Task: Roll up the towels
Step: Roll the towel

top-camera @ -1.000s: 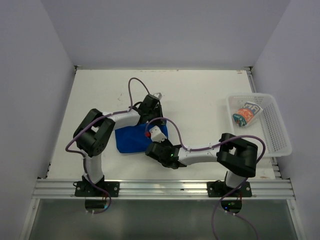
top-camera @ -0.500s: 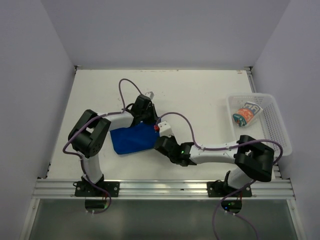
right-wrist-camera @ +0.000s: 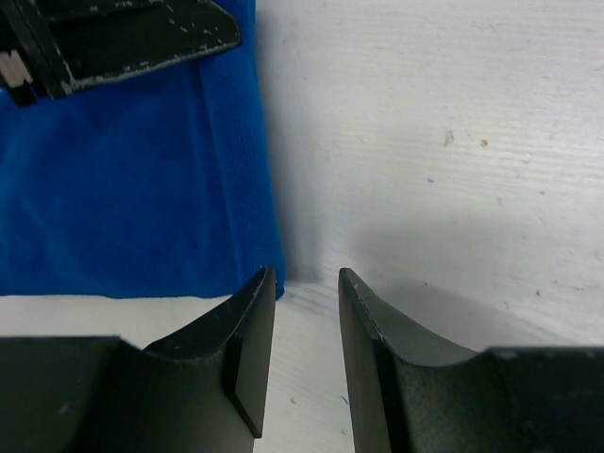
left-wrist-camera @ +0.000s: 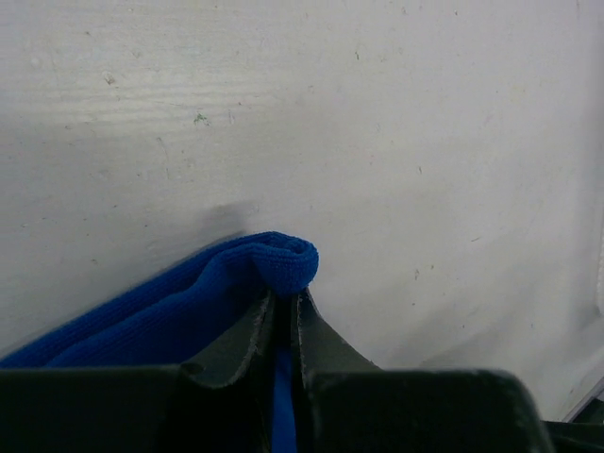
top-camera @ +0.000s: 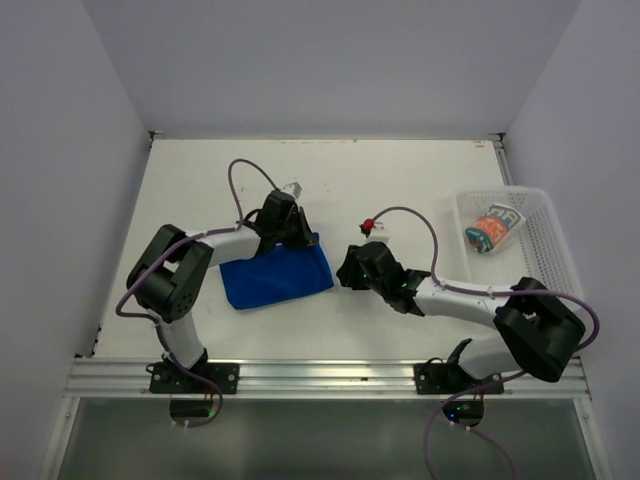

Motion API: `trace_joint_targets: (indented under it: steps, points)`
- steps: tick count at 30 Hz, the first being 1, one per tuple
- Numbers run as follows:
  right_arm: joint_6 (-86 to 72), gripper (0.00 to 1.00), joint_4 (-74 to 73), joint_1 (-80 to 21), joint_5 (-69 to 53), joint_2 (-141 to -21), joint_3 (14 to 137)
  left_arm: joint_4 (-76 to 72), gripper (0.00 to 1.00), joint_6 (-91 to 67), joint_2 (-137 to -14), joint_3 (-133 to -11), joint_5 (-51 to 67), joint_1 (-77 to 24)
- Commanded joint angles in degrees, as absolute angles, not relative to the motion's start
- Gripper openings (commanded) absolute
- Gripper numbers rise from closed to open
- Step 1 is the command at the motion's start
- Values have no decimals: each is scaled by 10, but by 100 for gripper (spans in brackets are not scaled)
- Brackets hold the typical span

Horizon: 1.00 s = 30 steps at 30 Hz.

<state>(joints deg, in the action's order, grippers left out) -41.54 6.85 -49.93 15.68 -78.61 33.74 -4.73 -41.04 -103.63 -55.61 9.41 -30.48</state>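
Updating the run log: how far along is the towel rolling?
Done: patterned towel looks rolled, in the white mesh basket. In hand: left gripper pinches a corner of the blue towel; right gripper open beside it. Left: blue towel lies flat, not yet rolled.

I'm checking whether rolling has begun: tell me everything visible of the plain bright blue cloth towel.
The plain bright blue towel looks soft and plush, roughly rectangular, lying flat and unrolled on the white table, left of centre. Its far right corner bunches into a rounded fold, pinched by the left gripper. The right gripper hangs open beside its right edge, not gripping it.
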Motion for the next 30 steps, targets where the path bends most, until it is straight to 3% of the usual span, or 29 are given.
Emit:
trace_joint_targets:
  steps: [1, 30]
  points:
    - [-476, 36, 157, -471, 74, -808, 339, -82, 0, -424, -993, -543, 105, -294]
    - [-511, 38, 241, -457, -29, -947, 397, -112, 0, -432, -961, -453, 90, -264]
